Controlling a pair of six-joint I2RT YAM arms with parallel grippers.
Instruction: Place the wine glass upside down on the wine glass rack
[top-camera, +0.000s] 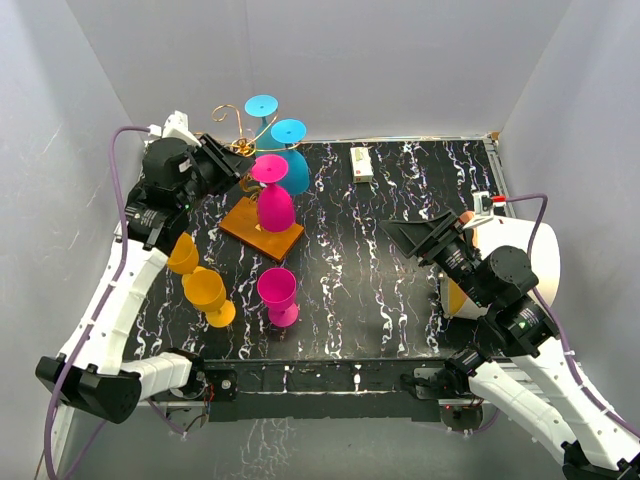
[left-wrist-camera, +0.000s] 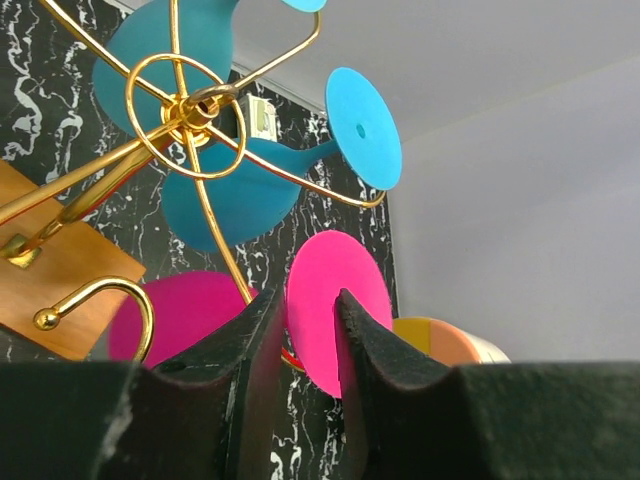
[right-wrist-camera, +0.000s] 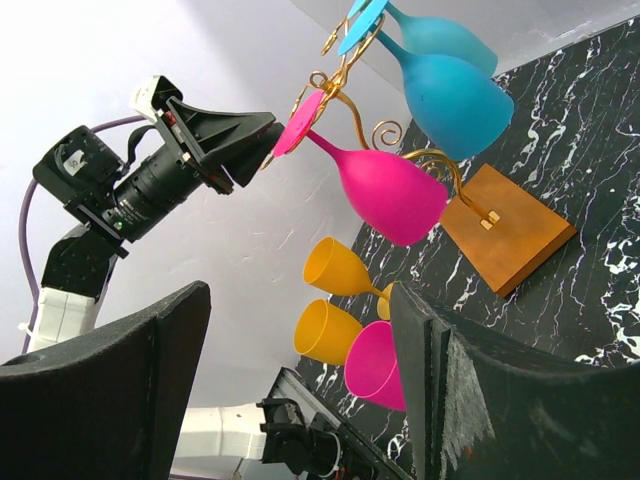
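A pink wine glass (top-camera: 275, 208) hangs upside down on the wine glass rack (top-camera: 232, 115), a gold wire tree on an orange-brown base (top-camera: 262, 228). Its round foot (left-wrist-camera: 312, 265) sits at the top and its bowl (right-wrist-camera: 385, 190) points down. My left gripper (top-camera: 242, 170) is right beside the foot, at the rack's left. In the left wrist view the left gripper (left-wrist-camera: 308, 298) has only a narrow gap with nothing in it; the foot shows beyond the fingertips. My right gripper (top-camera: 392, 227) is wide open and empty over the table's right half, and it faces the rack (right-wrist-camera: 345, 75).
Two blue glasses (top-camera: 291, 160) hang upside down on the rack's far side. Two yellow glasses (top-camera: 205, 290) and a second pink glass (top-camera: 277, 292) stand at the front left. A small white box (top-camera: 361, 163) lies at the back. A white, yellow and orange object (top-camera: 530, 250) sits far right.
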